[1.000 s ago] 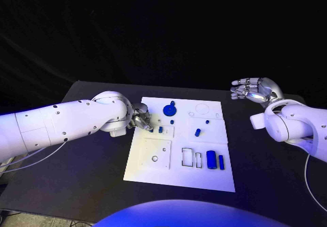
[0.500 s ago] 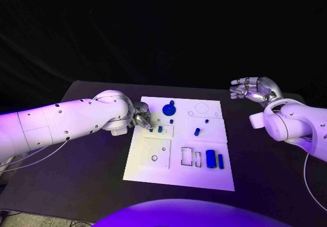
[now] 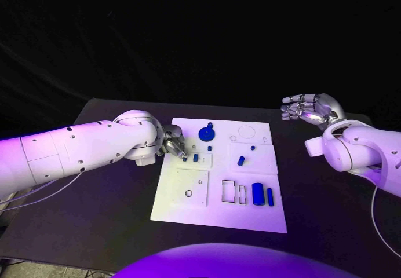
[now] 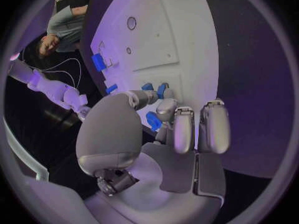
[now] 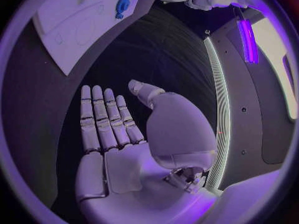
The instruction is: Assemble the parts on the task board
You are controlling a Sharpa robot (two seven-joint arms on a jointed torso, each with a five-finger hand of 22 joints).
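The white task board (image 3: 219,209) lies in the middle of the table. My left hand (image 3: 173,143) reaches over its left edge, fingers curled down. Thumb and a finger pinch a small blue part (image 4: 153,120) over the board (image 4: 156,45). A blue peg (image 3: 196,157) stands just beside those fingertips. Further parts on the board are a blue disc (image 3: 206,134), a short peg (image 3: 240,161), a blue block (image 3: 257,193) and a slim bar (image 3: 270,197). My right hand (image 3: 311,109) is raised off to the board's far right, fingers nearly straight, holding nothing (image 5: 124,134).
A square inset plate (image 3: 191,186) with a round hole takes up the board's near left. Two bare rectangular slots (image 3: 229,191) lie beside the blue block. The black table (image 3: 92,220) runs wide on both sides of the board.
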